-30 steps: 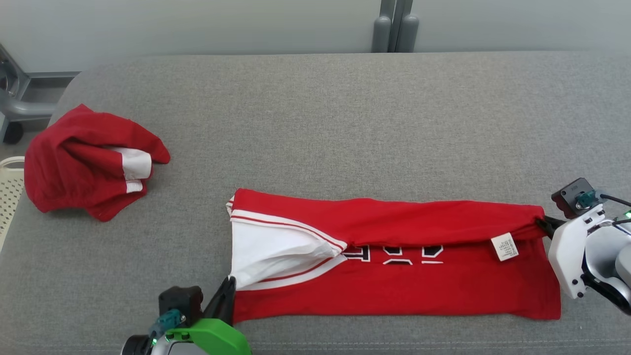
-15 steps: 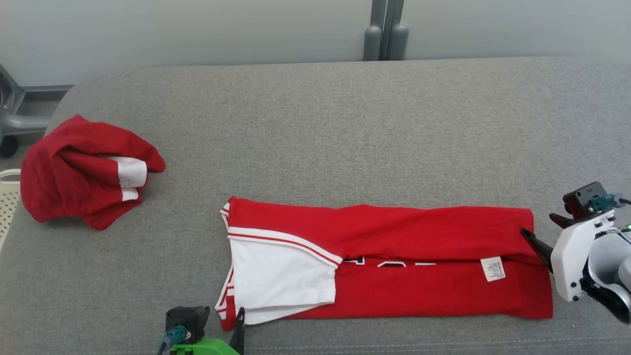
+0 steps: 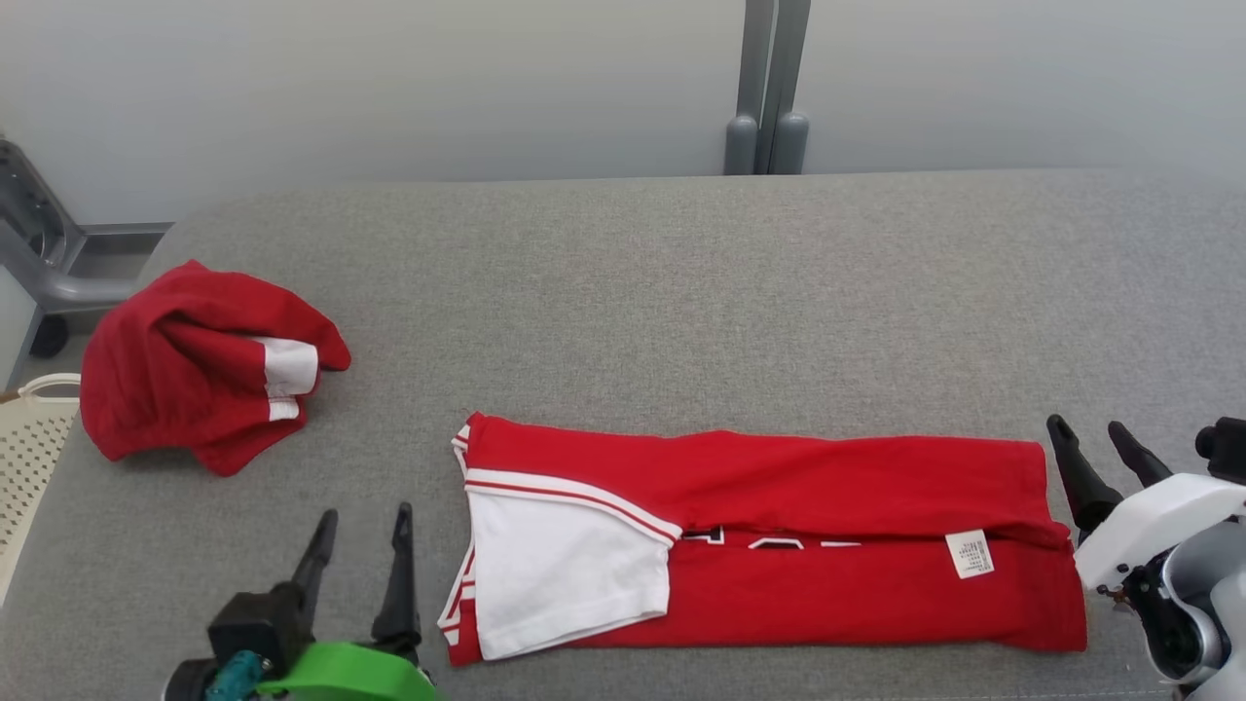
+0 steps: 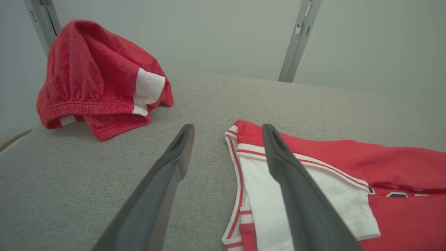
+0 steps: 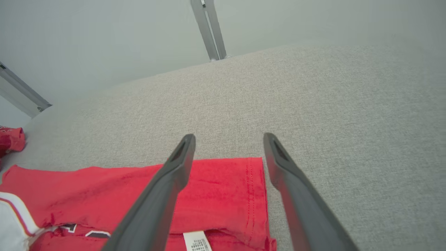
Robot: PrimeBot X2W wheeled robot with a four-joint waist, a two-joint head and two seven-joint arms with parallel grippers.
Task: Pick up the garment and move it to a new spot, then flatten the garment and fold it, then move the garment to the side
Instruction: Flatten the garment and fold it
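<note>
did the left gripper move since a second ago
Yes: the left gripper has come left off the corner of the folded shirt, closer to the crumpled red shorts, which stayed put.

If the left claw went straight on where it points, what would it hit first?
Probably just bare grey cushion: the left claw points between the crumpled shorts and the folded jersey; depth is unclear.

My left gripper has let go of the near left corner of the red jersey. It has drawn back and now stands just left of the jersey with its fingers spread. My right gripper has released the folded right edge and stands open just beside it. The white sleeve, puffed up a second ago, now lies flat.
</note>
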